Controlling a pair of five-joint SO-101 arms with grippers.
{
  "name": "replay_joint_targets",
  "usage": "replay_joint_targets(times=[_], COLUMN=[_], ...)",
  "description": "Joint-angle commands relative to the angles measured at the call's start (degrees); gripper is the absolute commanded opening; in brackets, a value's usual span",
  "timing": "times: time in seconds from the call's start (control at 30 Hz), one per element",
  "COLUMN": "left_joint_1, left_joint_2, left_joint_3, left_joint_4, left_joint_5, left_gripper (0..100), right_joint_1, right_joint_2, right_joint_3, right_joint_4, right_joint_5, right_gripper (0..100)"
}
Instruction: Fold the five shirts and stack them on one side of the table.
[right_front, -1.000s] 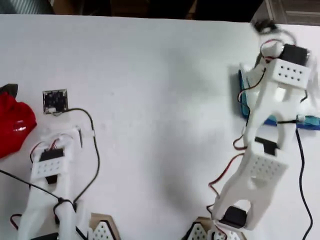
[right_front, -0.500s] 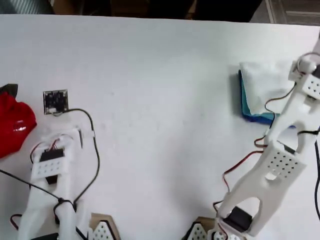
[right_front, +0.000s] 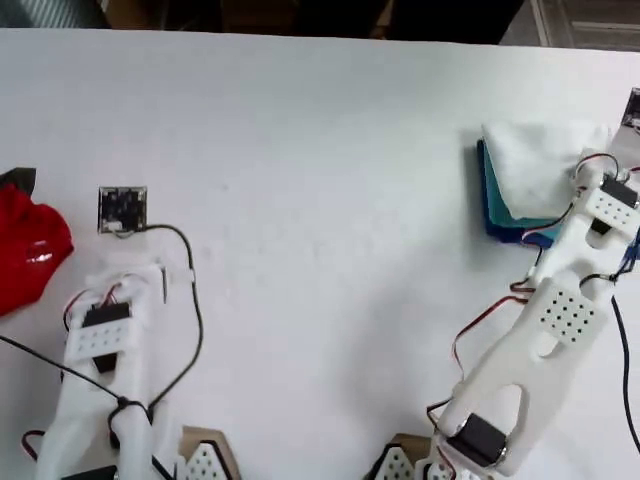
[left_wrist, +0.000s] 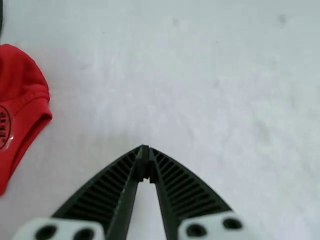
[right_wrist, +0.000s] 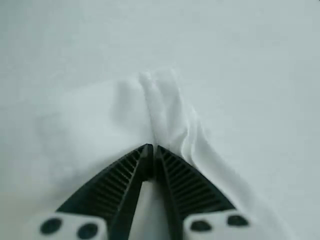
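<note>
A folded white shirt lies on top of a blue folded shirt at the table's right side. My right arm stretches along the stack's right edge. My right gripper is shut, its tips low over the white shirt, right behind a raised crease in the cloth. A crumpled red shirt sits at the left edge. My left gripper is shut and empty above the bare table, with the red shirt off to its side.
The white table is bare across its middle. A small circuit board with a black cable sits on my left arm. The arm bases stand at the near edge.
My right arm swung right and drew back, uncovering the white shirt it had been hiding. The left arm shifted slightly.
</note>
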Motion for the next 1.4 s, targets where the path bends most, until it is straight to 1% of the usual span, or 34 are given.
replay_joint_targets(times=[0.0,0.13,0.33,0.43,0.6,0.63,0.7,0.8,0.93,1.0,1.07,1.13,1.2,1.27,1.3,1.37], left_joint_1=[0.8,0.8,0.8,0.8,0.2,-0.6,-2.8,-8.2,-18.7,-24.5,-29.8,-35.0,-39.8,-43.1,-44.4,-46.3], left_joint_2=[-1.5,-1.5,-1.5,-1.5,-2.1,-2.3,-2.9,-4.1,-4.6,-4.5,-4.5,-4.5,-4.4,-4.4,-4.3,-3.5], left_joint_3=[-0.1,-0.1,-0.1,-0.1,-0.7,-1.7,-5.1,-13.4,-26.0,-31.4,-35.6,-38.6,-40.6,-41.5,-41.6,-41.7], left_joint_4=[-1.1,-1.1,-1.1,-1.1,-0.4,0.4,5.1,15.2,29.1,34.4,37.7,38.7,38.5,37.2,35.9,32.4], left_joint_5=[-0.4,-1.0,-1.0,-1.0,-0.9,-0.9,-0.9,-0.9,-1.4,-5.3,-9.7,-12.9,-15.4,-17.6,-18.5,-19.7], left_gripper=[3,3,3,3,3,3,3,3,3,3,3,6,13,20,22,21], right_joint_1=[0.8,0.7,-1.0,-3.3,-7.2,-7.7,-9.3,-12.4,-18.2,-21.3,-23.9,-25.6,-26.9,-29.2,-30.2,-32.4], right_joint_2=[-0.4,-6.5,-22.0,-31.1,-43.4,-45.1,-47.8,-50.7,-53.9,-54.2,-54.0,-55.2,-58.0,-62.3,-65.3,-72.2], right_joint_3=[-0.8,-0.8,-0.8,-0.8,-0.7,-0.5,-0.2,-0.5,-0.2,0.1,2.1,5.5,10.5,16.5,20.4,28.7], right_joint_4=[0.0,3.4,13.8,22.0,38.6,41.1,45.1,52.2,61.8,66.3,68.4,68.4,68.4,68.4,68.4,68.4], right_joint_5=[-0.3,-0.4,-0.4,-0.4,0.0,0.0,0.0,0.0,0.1,0.1,0.1,0.1,0.2,1.0,2.3,4.7], right_gripper=[2.0,2.0,2.0,2.0,2.3,2.3,2.3,2.4,2.5,2.5,2.5,2.5,2.5,2.6,3.3,6.7])
